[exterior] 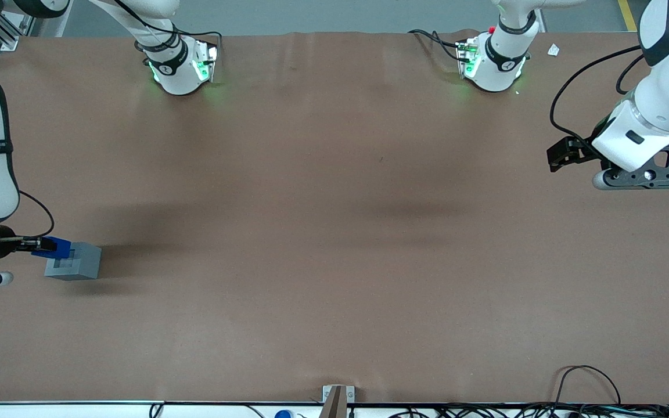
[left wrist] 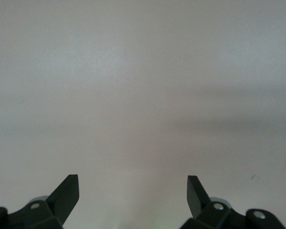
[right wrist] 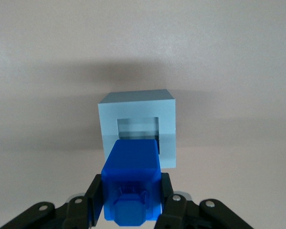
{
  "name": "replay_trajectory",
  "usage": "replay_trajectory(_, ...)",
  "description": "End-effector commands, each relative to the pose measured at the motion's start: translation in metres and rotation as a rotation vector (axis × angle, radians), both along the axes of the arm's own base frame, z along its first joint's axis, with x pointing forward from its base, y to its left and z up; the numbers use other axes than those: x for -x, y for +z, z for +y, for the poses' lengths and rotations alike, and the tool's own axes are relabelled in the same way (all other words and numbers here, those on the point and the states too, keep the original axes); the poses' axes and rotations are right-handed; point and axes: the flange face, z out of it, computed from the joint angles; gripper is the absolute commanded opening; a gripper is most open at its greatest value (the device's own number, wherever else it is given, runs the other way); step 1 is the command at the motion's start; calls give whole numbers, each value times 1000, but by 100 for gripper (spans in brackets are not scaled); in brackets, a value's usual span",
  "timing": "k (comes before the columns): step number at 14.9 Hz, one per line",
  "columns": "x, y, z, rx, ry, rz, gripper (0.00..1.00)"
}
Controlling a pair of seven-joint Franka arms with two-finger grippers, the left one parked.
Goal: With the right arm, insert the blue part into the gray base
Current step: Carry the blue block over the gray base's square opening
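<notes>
gripper (exterior: pixel 37 246) clamps blue part (right wrist: pixel 132 179) just above gray base (right wrist: pixel 138 126); recess open

brown table (exterior: pixel 334 232), grey floor (exterior: pixel 311 14) above.

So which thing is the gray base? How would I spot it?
Look along the brown table toward the working arm's end, where the gripper holds the blue part. The gray base sits just under that part. It's the only gray cube, with a square hole on top.
</notes>
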Motion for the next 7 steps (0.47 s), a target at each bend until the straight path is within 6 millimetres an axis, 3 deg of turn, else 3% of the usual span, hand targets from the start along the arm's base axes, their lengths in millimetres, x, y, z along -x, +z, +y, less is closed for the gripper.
replay_trajectory(1, -5, 4, -2, -21, 6, -11, 1)
replay_trajectory(4, -7, 13, -5, -14, 7, -28, 1)
replay_trajectory(7, -8, 9, -2, -16, 5, -25, 1)
